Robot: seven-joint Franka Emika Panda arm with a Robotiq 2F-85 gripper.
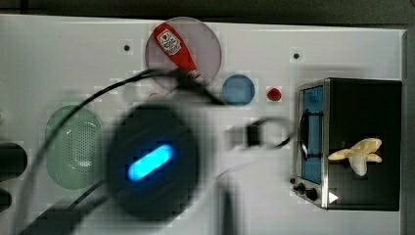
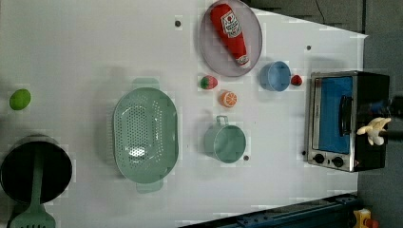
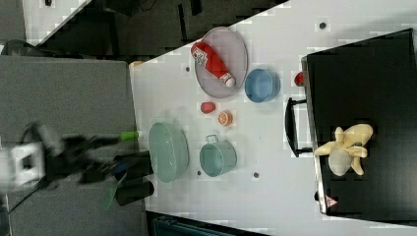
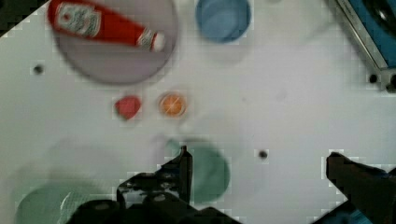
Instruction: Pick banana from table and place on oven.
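The banana (image 1: 359,154) (image 2: 375,129) (image 3: 346,147), pale cream-yellow with splayed peel lobes, lies on the black top of the oven (image 1: 372,107) (image 2: 332,118) (image 3: 373,73) at the top view's right. My gripper (image 4: 257,154) is open, its two black fingers wide apart with nothing between them. It hangs well above the white table (image 1: 73,58), over the green mug (image 4: 210,172) and away from the banana. The arm (image 1: 151,161) shows as a dark blur over the table's middle in the top view.
On the table sit a green colander (image 2: 145,135), the green mug (image 2: 227,142), an orange slice (image 2: 228,99), a strawberry (image 2: 208,82), a ketchup bottle (image 2: 230,31) on a plate, a blue bowl (image 2: 274,76), a lime (image 2: 20,99) and a black pot (image 2: 35,168) with a spatula.
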